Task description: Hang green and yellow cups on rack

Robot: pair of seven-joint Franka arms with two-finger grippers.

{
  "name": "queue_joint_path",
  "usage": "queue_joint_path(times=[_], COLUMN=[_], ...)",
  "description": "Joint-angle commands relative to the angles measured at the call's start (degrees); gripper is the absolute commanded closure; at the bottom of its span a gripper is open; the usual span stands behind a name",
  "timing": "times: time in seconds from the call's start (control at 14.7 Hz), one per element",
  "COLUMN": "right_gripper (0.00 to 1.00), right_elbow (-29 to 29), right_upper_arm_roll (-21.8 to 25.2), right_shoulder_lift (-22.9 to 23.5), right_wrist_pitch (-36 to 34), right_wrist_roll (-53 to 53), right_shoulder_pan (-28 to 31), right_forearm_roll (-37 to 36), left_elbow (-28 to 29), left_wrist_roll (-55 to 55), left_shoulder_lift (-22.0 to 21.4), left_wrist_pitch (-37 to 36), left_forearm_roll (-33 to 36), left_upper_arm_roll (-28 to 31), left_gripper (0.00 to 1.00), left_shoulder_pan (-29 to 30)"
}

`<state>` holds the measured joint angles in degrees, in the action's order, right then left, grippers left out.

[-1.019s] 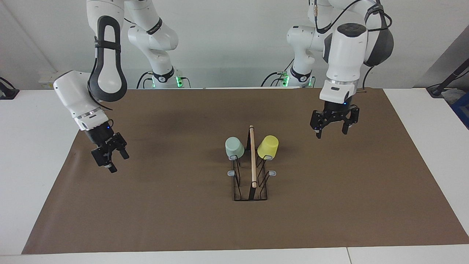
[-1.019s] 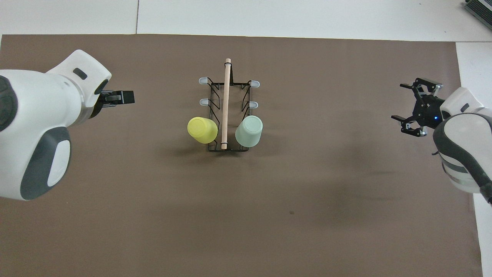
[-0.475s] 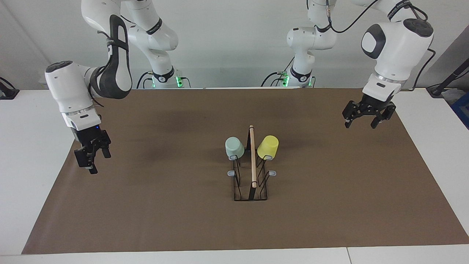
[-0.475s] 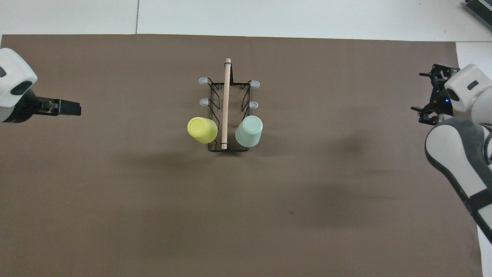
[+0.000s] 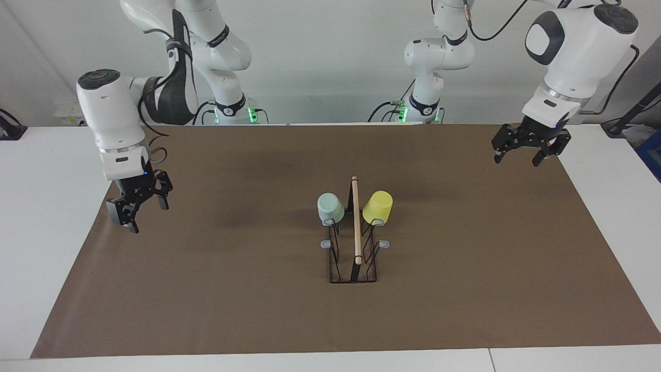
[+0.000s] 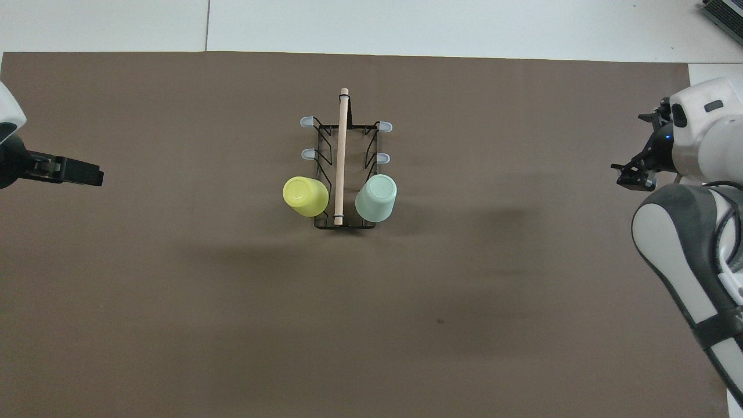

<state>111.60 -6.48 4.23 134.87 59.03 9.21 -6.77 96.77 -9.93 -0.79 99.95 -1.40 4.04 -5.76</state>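
Observation:
The black wire rack point(image 5: 355, 258) with a wooden rod on top stands in the middle of the brown mat; it also shows in the overhead view point(image 6: 341, 157). The pale mint green cup point(image 5: 330, 207) point(image 6: 376, 197) hangs upside down on a prong at the rack's end nearest the robots, on the right arm's side. The yellow cup point(image 5: 378, 206) point(image 6: 305, 196) hangs the same way on the left arm's side. My left gripper point(image 5: 517, 159) point(image 6: 96, 176) is open and empty over the mat's edge at its own end. My right gripper point(image 5: 148, 217) point(image 6: 635, 152) is open and empty over the mat's edge at its end.
The brown mat point(image 5: 465, 289) covers most of the white table. Several grey-tipped prongs point(image 6: 306, 122) of the rack are bare. Nothing else stands on the mat.
The left gripper has drawn away from the rack toward its own end of the table, also rising a little; the right one has mainly risen. The cups and the rack have not moved.

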Motion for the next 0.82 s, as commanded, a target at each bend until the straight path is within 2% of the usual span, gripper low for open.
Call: queue_joint_path(times=[0.0,0.2,0.41,0.54,0.61,0.75], right_gripper=[0.00,0.00,0.00,0.00,0.00,0.00], right_elbow=[-2.4,-7.3,-12.1,-16.1,-17.8,-19.4], right_upper_arm_roll=[-0.3,1.3,9.8,11.9,14.1,15.1], right_shoulder_lift=[-2.2,-2.4,-3.2,-3.2,-3.3,-3.9], right_wrist_pitch=[-9.3,-21.0,-29.5,-37.3,-41.2,-46.6], right_wrist_roll=[-21.4,-38.7,-47.8,-52.7,-55.6,-58.6], right_shoulder_pan=[-3.4,-8.1,-14.8,-14.6,-14.9,-14.7], right_forearm_roll=[-6.0,-6.3,-4.0,4.3,5.9,6.5], left_elbow=[-2.5,-2.5,-2.4,-2.2,-2.0,-2.2], left_wrist_roll=[-0.7,-0.4,-0.4,0.2,1.1,1.8], left_shoulder_lift=[0.1,-0.6,-1.8,-2.0,-2.2,-2.1], left_wrist_pitch=[-4.9,-6.5,-7.9,-8.4,-8.5,-8.9], left_forearm_roll=[-0.3,-0.3,-0.3,0.2,0.9,1.0], left_upper_arm_roll=[-0.3,-0.4,-0.5,-2.9,-4.6,-5.7], left_gripper=[0.00,0.00,0.00,0.00,0.00,0.00], left_shoulder_pan=[-0.5,-0.7,-0.3,0.7,1.8,2.5])
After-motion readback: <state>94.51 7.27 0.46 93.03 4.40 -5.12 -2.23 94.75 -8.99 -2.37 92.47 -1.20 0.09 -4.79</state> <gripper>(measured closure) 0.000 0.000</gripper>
